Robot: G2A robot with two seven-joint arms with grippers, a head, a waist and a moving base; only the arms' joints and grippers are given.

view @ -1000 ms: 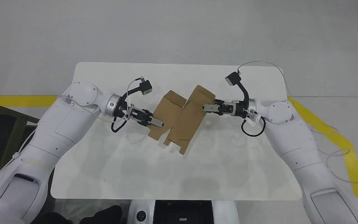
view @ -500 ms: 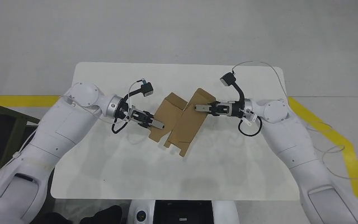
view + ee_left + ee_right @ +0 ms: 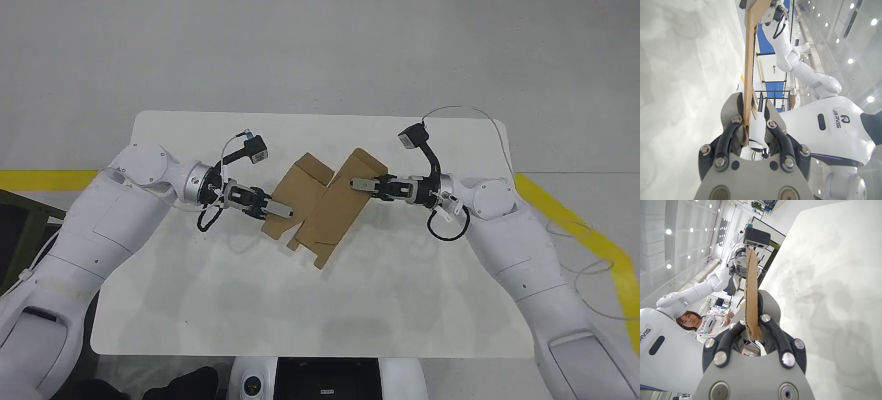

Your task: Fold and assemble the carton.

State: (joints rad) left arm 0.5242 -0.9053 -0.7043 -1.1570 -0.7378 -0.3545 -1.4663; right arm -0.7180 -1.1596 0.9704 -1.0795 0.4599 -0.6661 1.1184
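A: Where's the carton (image 3: 318,205)?
B: Over mid worktop (image 3: 420,300), between both arms.
A: Claws?
B: The right claw (image 3: 751,303) is pinching one edge; the left claw (image 3: 752,100) is spread round the opposite edge (touching one finger).

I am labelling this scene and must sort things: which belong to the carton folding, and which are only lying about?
Job: carton; left pincer at its edge; right pincer, shut on it.
Only around: table; yellow floor line.
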